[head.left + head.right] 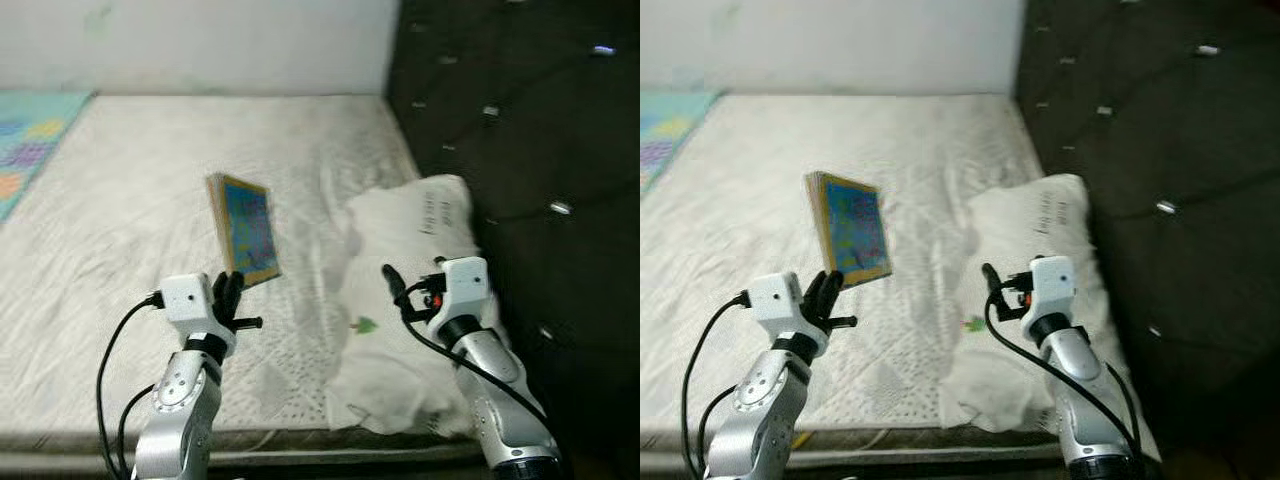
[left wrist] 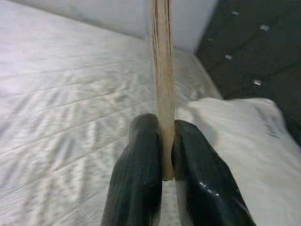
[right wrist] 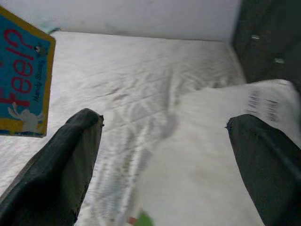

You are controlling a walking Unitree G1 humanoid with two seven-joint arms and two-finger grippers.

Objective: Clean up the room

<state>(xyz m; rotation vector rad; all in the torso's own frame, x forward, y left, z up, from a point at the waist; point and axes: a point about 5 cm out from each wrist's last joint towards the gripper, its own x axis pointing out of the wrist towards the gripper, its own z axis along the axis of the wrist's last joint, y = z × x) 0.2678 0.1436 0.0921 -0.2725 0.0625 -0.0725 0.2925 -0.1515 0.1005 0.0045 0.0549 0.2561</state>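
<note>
Book (image 1: pixel 245 230) lifted upright above the bed (image 1: pixel 130 210), pinched in left tool (image 1: pixel 232 292). Right tool (image 1: pixel 412 290) spread wide, empty, over pillow (image 1: pixel 420 225). Stowing remains; pillow untouched.

books: 1 (image 1: pixel 245 230) | pillows: 1 (image 1: pixel 420 240) | beds: 1 (image 1: pixel 150 180) | mats: apparently 1 (image 1: pixel 25 150)

A dark padded headboard (image 1: pixel 520 130) with shiny buttons stands on the right. A white wall (image 1: pixel 200 45) is far back. A colorful mat (image 1: pixel 28 140) lies far left.
</note>
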